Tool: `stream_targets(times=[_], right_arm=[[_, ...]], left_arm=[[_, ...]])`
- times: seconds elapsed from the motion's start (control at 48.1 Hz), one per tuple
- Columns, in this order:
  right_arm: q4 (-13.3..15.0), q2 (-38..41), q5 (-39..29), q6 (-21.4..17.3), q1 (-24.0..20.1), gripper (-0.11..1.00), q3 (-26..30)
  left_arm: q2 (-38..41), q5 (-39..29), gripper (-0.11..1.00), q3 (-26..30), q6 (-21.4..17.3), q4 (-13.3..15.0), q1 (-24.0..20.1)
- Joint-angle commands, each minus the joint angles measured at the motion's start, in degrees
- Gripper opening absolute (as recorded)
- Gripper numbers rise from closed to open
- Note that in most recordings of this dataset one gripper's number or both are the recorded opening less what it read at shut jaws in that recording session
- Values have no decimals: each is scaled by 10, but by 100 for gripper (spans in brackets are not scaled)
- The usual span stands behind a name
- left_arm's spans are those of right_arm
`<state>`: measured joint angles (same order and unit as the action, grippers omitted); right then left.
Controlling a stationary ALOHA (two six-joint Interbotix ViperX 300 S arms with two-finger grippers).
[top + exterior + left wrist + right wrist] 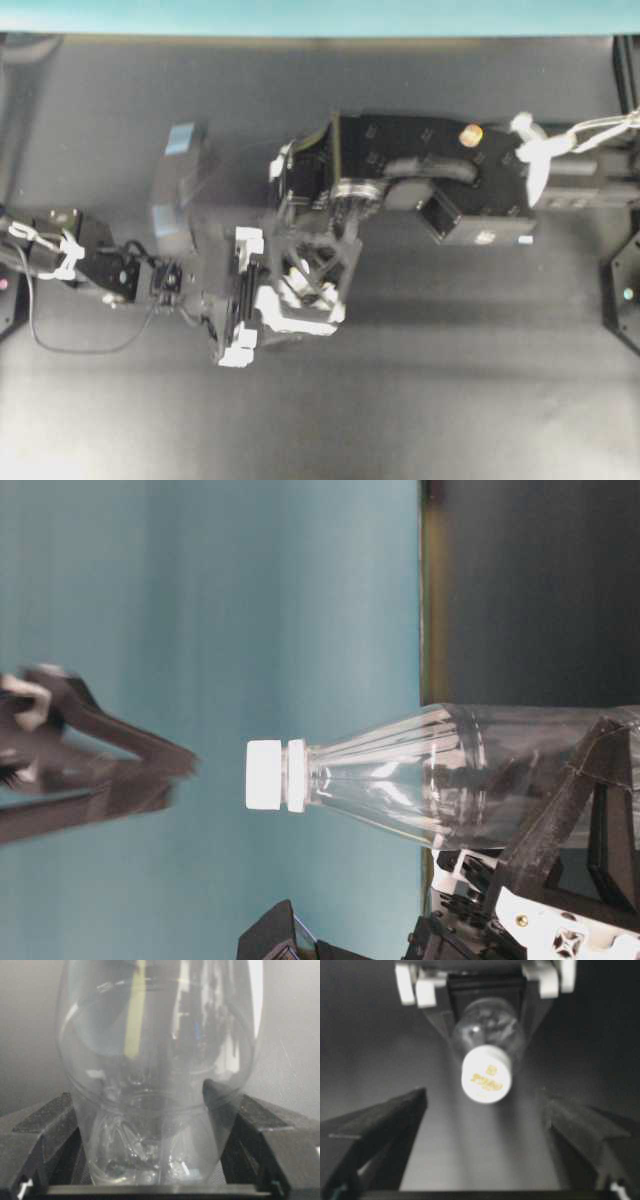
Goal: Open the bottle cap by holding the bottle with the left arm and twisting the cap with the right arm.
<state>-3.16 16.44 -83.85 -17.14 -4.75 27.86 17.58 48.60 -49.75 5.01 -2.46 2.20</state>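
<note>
Your left gripper point(150, 1160) clamped the lower body of the bottle point(155, 1075), holding it upright near the middle of the bench point(420, 400). To its right, your right gripper point(482, 1125) hung above the bottle cap point(486, 1080), fingers spread wide on either side, touching nothing.

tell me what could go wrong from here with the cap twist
The right gripper is open with the bottle cap still just beyond its fingertips, so closing now might catch only an edge and slip. The left gripper holds the clear bottle low on its body; a hard twist could spin it in that grip.
</note>
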Motion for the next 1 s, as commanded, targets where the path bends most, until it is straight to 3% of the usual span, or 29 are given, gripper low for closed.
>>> stream_targets(times=[0.0,0.166,0.291,0.645,0.978], right_arm=[[3,-2,-20,-94,-4,82,40],[3,20,-46,-291,-7,82,73],[3,30,-44,-388,-11,81,62],[12,45,-21,-402,-13,81,-3],[17,47,0,-402,-15,73,-13]], left_arm=[[-1,-3,80,3,1,-1,-3],[-1,-3,80,0,5,-2,-2],[-1,-3,80,-1,5,-1,-2],[-1,-2,80,-1,4,-2,-2],[-1,-2,80,-2,0,-1,-2]])
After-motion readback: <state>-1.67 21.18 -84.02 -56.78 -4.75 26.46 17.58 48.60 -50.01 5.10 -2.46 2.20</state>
